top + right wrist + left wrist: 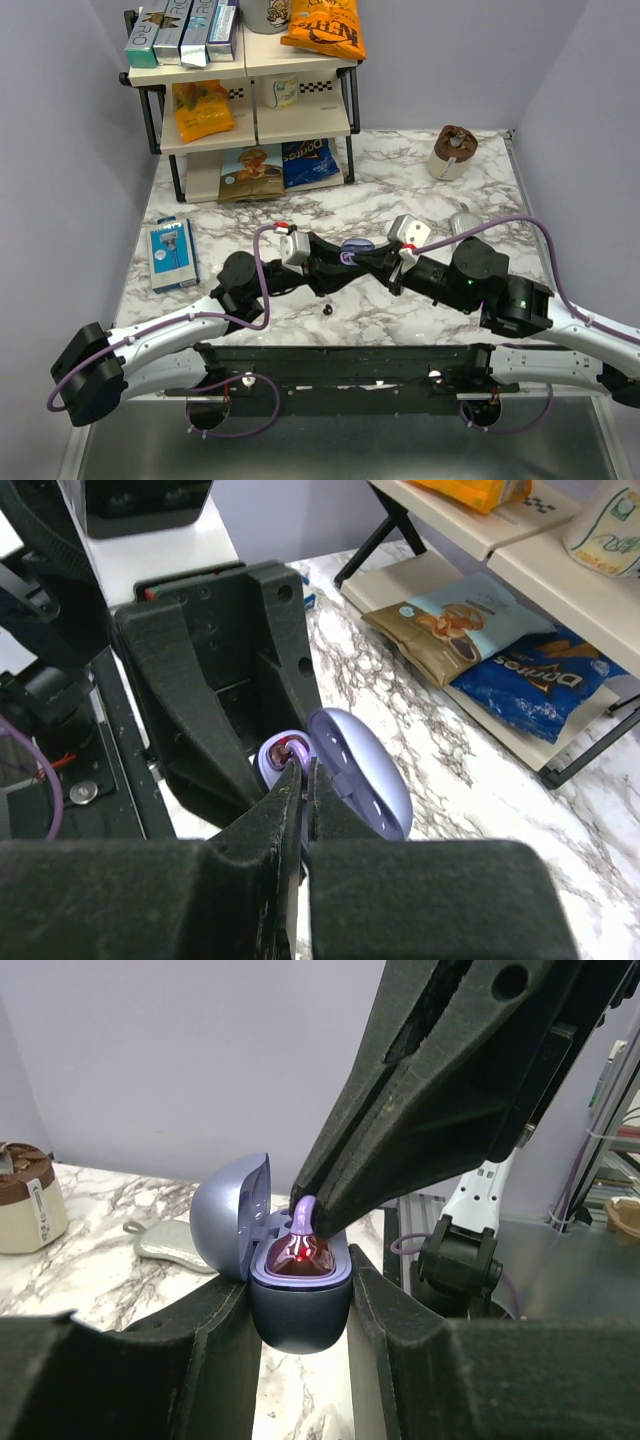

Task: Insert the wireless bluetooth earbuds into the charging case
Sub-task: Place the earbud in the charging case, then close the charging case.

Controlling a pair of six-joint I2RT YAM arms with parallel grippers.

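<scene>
My left gripper [300, 1285] is shut on the lilac charging case [300, 1325], holding it upright above the table with its lid open. One glossy dark earbud [300, 1252] sits in the case's well and glows red, its lilac ear tip pointing up. My right gripper [305, 770] comes in from the side, its nearly closed fingertips pinching that ear tip. In the top view both grippers meet at the case [356, 246] at mid-table. A second small black earbud [327, 311] lies loose on the marble in front of them.
A shelf rack [250, 90] with snack bags and boxes stands at the back left. A blue boxed item [171, 255] lies at the left edge. A brown-topped cup [452, 152] sits at the back right, with a grey pouch [465, 222] nearer.
</scene>
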